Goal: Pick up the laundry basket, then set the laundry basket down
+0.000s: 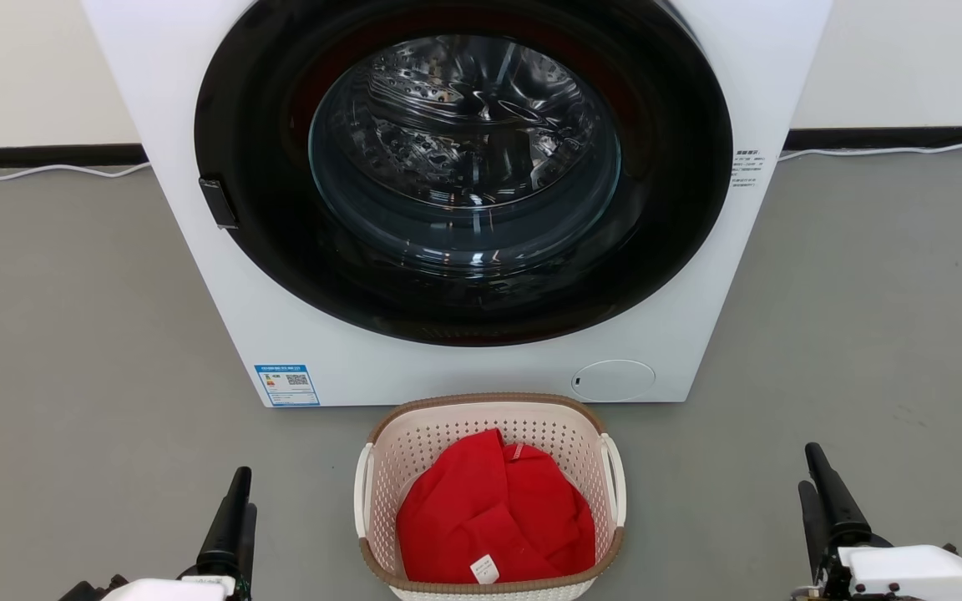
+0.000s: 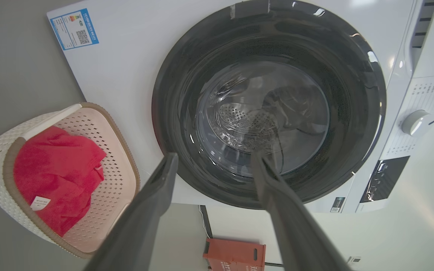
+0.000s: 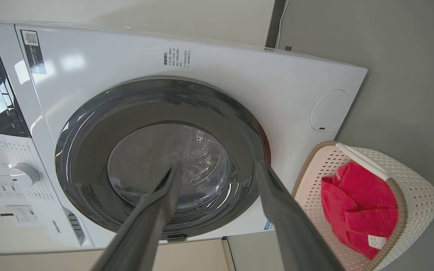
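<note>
Both grippers are spread and empty: left gripper (image 1: 239, 501) at 7 o'clock, right gripper (image 1: 815, 480) at 5. Between them at 6 o'clock, the laundry basket (image 1: 556, 434), cream, perforated and brown-rimmed with white loop handles, holds a red garment (image 1: 489, 509), just before the washing machine (image 1: 448, 376).

The laundry basket (image 1: 439, 442) is cream plastic with many little holes. Its brown rim (image 1: 485, 399) looks woven. The red cloth (image 1: 493, 509) inside looks soft and matt, with a small white tag (image 1: 485, 569). The washer (image 1: 464, 376) has a smooth, shiny white front, a glossy dark glass door (image 1: 464, 229) and a bright metal drum (image 1: 464, 100). The floor (image 1: 72, 334) is grey and matt.
</note>
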### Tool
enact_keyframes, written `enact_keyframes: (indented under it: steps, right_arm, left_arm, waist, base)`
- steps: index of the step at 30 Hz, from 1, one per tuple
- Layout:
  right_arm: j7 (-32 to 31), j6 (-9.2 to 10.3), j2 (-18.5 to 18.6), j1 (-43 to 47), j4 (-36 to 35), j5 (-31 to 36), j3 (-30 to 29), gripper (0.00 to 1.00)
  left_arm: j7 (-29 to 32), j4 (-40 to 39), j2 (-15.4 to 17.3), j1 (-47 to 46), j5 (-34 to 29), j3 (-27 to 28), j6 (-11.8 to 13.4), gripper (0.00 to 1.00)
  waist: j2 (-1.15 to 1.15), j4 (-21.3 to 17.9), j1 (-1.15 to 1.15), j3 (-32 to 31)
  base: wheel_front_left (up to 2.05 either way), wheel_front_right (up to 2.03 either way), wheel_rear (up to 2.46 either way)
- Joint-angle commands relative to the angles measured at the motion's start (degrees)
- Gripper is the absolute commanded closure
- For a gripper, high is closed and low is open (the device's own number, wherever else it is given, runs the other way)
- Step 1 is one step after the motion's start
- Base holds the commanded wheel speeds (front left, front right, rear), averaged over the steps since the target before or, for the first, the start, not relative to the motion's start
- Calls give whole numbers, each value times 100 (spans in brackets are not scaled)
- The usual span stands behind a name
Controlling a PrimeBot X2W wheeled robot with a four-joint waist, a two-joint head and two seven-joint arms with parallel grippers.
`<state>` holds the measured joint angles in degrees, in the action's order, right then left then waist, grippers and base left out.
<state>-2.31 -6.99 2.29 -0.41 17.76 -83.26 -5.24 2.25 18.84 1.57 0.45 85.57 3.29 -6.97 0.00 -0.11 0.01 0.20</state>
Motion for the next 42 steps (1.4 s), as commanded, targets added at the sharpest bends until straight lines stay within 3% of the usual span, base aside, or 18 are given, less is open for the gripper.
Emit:
enact_keyframes:
  steps: [1,24,42]
  right_arm:
    - [68,-14,88,-252,-172,128,45,0]
    - [453,-22,227,-504,-249,2824,439,0]
    - [753,-28,320,-651,98,4328,690,0]
  left_arm:
    - [-49,-129,46,-282,-102,19,-17,0]
    - [-436,-138,66,-491,-2552,-71,77,0]
    - [-738,6,178,-433,-4249,-133,197,0]
  waist:
    - [0,-1,-1,-1]
    - [0,-9,-1,-9]
    - [0,-17,-1,-19]
  base:
    - [0,0,0]
    - [0,0,0]
    - [0,0,0]
